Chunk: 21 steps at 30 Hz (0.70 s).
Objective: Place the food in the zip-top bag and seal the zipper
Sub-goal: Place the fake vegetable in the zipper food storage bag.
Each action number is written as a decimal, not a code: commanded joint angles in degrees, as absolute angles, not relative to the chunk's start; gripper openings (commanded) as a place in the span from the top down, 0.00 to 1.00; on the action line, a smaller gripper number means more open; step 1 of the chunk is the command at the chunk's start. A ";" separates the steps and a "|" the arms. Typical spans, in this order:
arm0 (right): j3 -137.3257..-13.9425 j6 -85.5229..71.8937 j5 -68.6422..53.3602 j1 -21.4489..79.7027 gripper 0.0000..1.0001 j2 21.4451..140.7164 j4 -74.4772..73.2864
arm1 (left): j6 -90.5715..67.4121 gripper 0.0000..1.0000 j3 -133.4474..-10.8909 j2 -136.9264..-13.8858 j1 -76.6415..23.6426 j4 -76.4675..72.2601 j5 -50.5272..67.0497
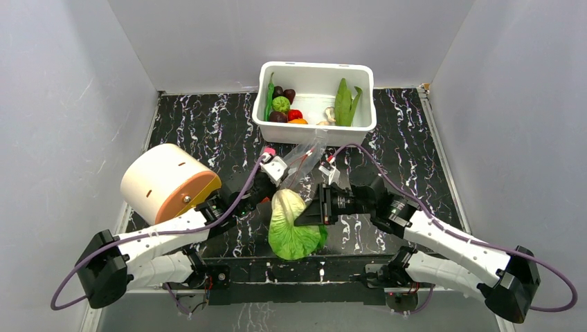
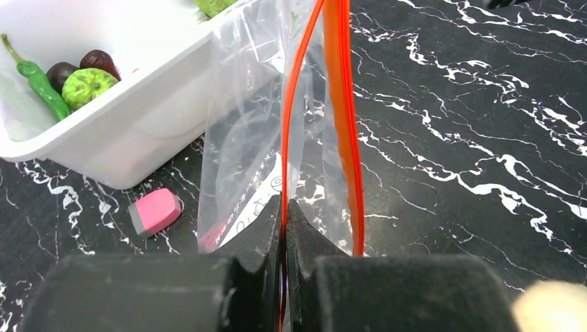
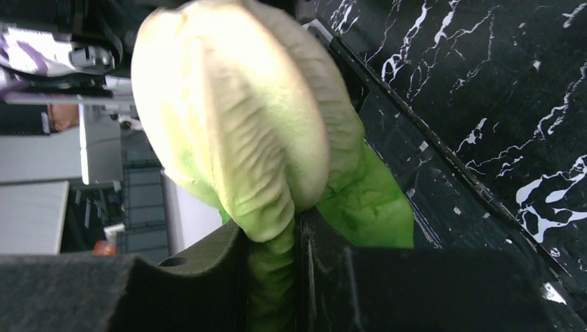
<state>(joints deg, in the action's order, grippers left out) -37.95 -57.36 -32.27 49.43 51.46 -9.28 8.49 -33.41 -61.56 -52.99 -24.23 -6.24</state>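
Top external shows the left gripper (image 2: 284, 216) pinched shut on the bag (image 1: 308, 153) at its zipper (image 2: 339, 104), probably to hold the mouth up. The right gripper (image 3: 273, 234) clamps the cabbage (image 1: 291, 228) at the bag's 6 o'clock. Other food (image 1: 282, 105) sits in the tub (image 1: 315, 66) at 12.

The pale-green, leafy cabbage (image 1: 294, 225) is at near centre. Just beyond it is the clear bag (image 1: 304, 155), its orange-red zipper (image 2: 339, 104) parted. Other produce (image 1: 280, 104) lies in the far tub (image 1: 315, 66).

My left arm (image 1: 163, 238), right arm (image 1: 450, 245): white shells, black joints. From each wrist, purple cable (image 1: 240, 196) runs back. Matte black, blocky fingers on left gripper (image 2: 284, 207), right gripper (image 3: 299, 225).
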 commanded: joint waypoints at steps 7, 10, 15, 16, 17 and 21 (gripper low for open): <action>-32.32 -66.55 -25.29 38.71 1.00 52.39 -1.99 | 7.05 1.00 -30.88 -53.37 -54.49 -22.80 1.22; -32.69 -65.62 -24.95 38.62 1.00 53.55 -2.58 | 6.70 1.00 -31.49 -53.06 -54.41 -21.49 3.43; -35.14 -62.81 -23.31 38.41 1.00 55.32 -5.13 | 6.90 1.00 -32.25 -52.96 -54.47 -21.07 4.43; -35.71 -62.20 -26.21 38.46 1.00 56.26 -2.95 | 7.22 1.00 -32.29 -53.11 -54.45 -21.16 4.48; -36.65 -61.16 -29.77 38.91 1.00 57.49 -0.63 | 7.73 1.00 -32.45 -53.45 -54.49 -21.02 4.53; -45.60 -49.58 -33.49 45.69 1.00 62.17 -9.39 | 10.97 1.00 -34.08 -56.60 -54.48 -19.88 4.14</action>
<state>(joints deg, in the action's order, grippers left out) -35.11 -60.38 -28.38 40.07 59.77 -8.05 8.01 -31.14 -54.68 -54.19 -20.32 2.66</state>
